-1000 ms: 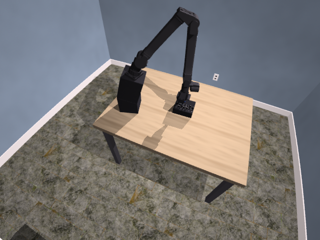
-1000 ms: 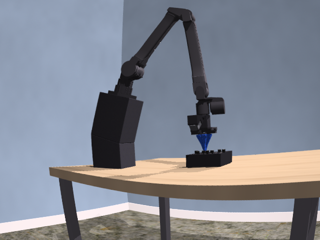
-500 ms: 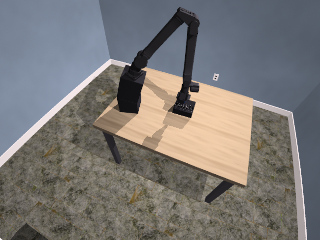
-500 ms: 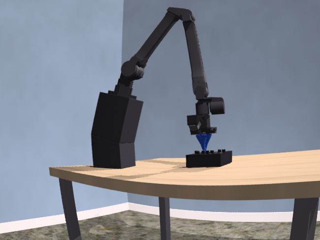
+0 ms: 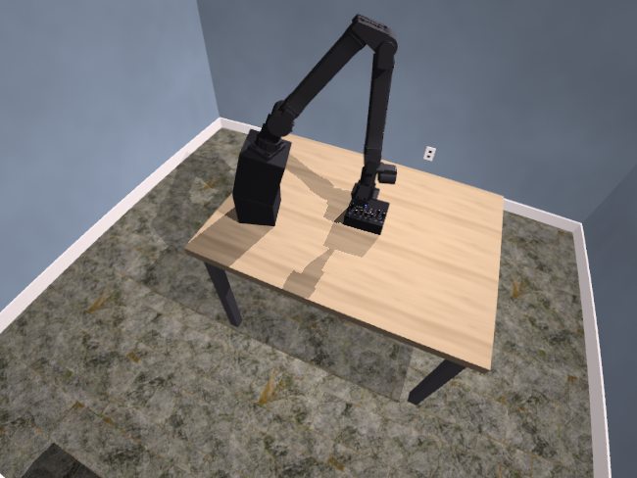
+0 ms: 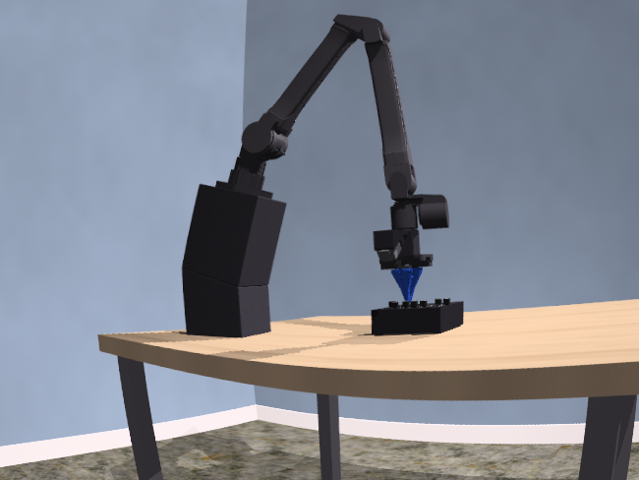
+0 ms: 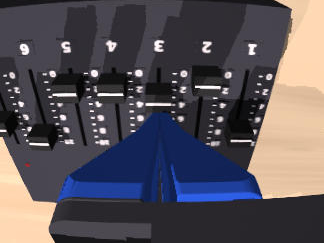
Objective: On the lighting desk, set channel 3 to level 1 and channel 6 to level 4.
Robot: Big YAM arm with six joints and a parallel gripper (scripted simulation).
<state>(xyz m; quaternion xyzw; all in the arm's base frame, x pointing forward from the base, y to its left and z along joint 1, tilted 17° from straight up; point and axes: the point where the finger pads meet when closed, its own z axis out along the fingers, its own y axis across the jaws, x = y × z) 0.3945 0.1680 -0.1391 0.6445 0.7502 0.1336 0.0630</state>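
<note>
Above channel 3 fader [image 7: 160, 93], empty tool [image 7: 161, 117], fingers together.

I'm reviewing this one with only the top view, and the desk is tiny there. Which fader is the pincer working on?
Observer: The wrist view shows the pincer shut, its blue tip right at the cap of the channel 3 fader.
Operator: Is it gripping that cap?
Observer: No, the fingers are pressed together into a wedge with nothing between them.
Operator: Where is channel 6?
Observer: Near the wrist view's left edge, the channel 6 fader sits fully in view.
Operator: Is the desk flat?
Observer: The exterior view shows the lighting desk level on the table.
</note>
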